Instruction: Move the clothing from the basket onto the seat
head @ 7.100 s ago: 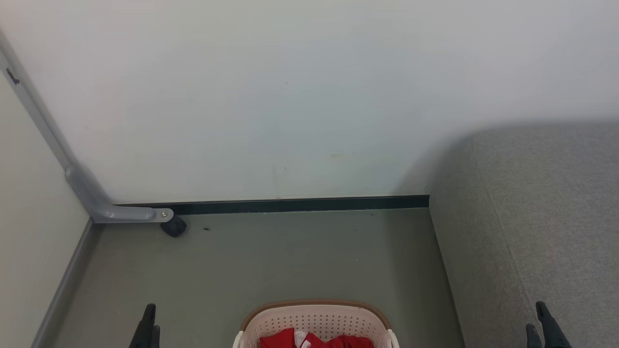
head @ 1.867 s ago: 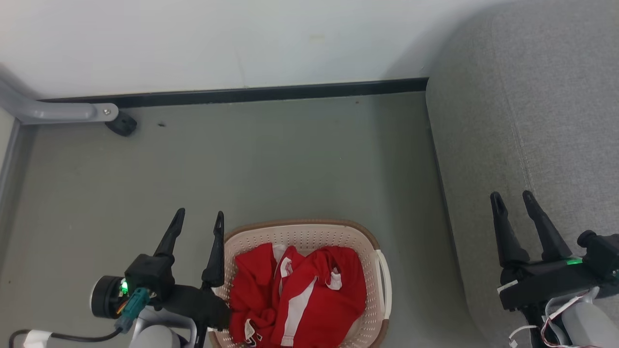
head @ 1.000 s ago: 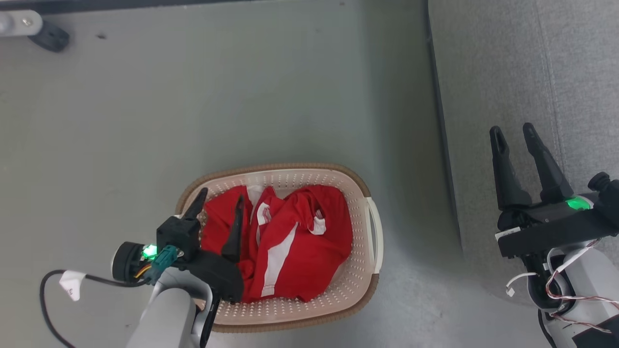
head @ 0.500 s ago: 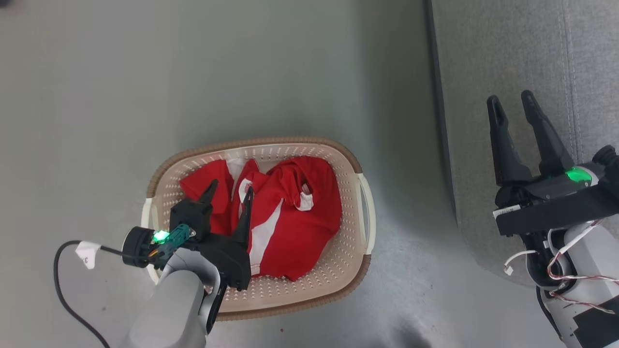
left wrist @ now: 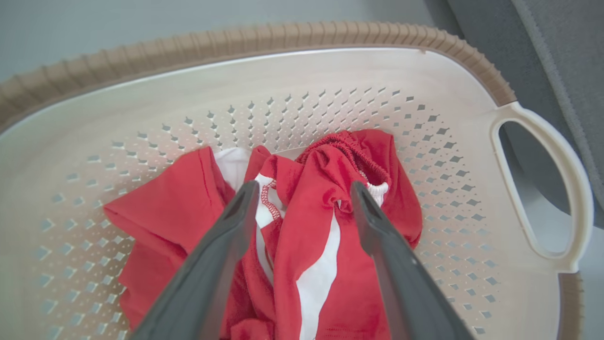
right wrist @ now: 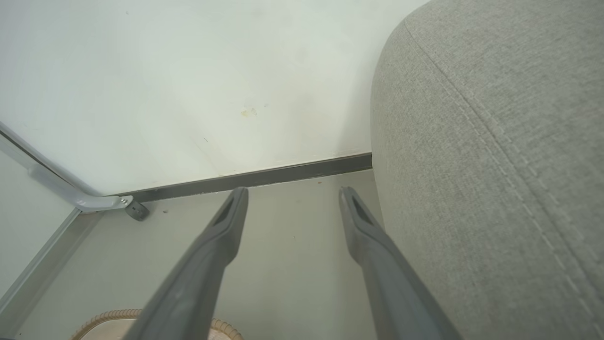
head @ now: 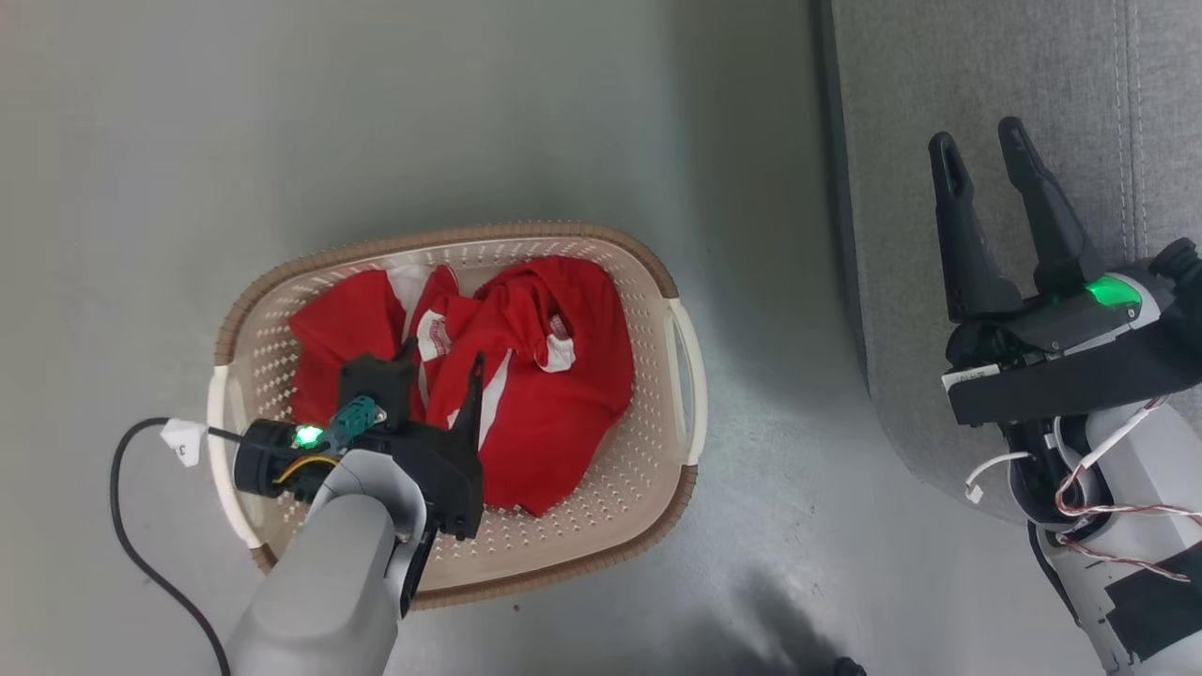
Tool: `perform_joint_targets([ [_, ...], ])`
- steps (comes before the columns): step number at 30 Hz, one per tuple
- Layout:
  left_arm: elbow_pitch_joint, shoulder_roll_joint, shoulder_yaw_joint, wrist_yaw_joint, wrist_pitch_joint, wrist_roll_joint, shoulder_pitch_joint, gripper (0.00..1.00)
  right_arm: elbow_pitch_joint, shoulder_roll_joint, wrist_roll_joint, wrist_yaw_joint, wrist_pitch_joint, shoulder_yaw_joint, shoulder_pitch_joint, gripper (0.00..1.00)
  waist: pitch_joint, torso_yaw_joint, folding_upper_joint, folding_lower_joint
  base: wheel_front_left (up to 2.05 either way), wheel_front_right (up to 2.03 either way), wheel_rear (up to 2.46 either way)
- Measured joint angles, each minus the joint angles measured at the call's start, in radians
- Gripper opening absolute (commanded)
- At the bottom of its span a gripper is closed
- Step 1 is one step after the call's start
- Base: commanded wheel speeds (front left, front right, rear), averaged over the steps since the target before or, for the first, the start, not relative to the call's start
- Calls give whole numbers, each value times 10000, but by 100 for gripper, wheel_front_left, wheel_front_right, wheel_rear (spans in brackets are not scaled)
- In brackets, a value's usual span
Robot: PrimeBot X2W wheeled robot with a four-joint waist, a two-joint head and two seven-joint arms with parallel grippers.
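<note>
Several crumpled red clothing (head: pixel 545 376), white stripes

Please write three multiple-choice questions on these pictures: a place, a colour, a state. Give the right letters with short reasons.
1. The basket stands: A. on a table; B. on the floor beside the seat; C. on a shelf.
2. Stripes on the clothing are: A. yellow; B. black; C. white.
3. The left gripper is: A. open, astride a red fold; B. shut on a towel; C. shut and empty.
1 B: grey-green floor surrounds it. 2 C: white bands cross the red cloth. 3 A: a gap shows between its fingers.
</note>
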Motion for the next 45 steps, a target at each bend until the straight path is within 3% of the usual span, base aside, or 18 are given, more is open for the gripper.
perform_joint_targets([
  [27,2234,201,445,251,543,-426,-1741,100,-650,209,0,-2,-186,403,-603,100,1324,-973,-2,-1,0,0,0],
  [39,3001,201,-142,146,1325,10,-2027,100,-681,324,-2,-2,-188,499,-751,100,1570,-1241,-2,-1,0,0,0],
  [40,3030,199,-161,146,1373,21,-2030,84,-681,332,-2,-2,-188,500,-754,100,1574,-1246,-2,-1,0,0,0],
  [41,3053,199,-180,144,1400,21,-2033,31,-679,339,-2,-2,-188,500,-756,100,1576,-1250,-2,-1,0,0,0],
  [42,3066,199,-194,140,1406,23,-2039,0,-677,345,-2,-2,-188,500,-761,100,1577,-1253,-2,-1,0,0,0],
  [45,3095,186,-209,4,1486,21,-2073,0,-646,359,-2,-2,-188,512,-780,100,1570,-1257,-2,-1,0,0,0],
])
